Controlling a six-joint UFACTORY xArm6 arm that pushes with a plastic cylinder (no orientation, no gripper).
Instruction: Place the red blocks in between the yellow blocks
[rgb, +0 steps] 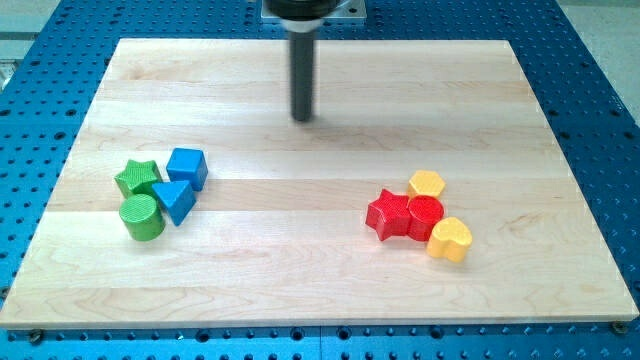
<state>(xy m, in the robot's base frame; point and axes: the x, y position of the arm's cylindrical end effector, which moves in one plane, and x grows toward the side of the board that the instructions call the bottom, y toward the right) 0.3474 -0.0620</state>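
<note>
My tip (303, 117) holds nothing and touches nothing. At four o'clock from it, the red star (387, 214) and red round block (424, 214) sit by the yellow blocks (426, 184) (450, 239). They look light, hard and slidey; push their sides.

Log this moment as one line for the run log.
my tip: upper middle of board, clear of blocks | red star and red cylinder: touching, beside yellow blocks | green/blue cluster: view's left

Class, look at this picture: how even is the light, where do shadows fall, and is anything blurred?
Camera view: light is soft and even on the board; blocks cast only faint shadows; a faint shadow sits at my tip; the rod's top is cropped; everything but the blurred rod looks sharp.
</note>
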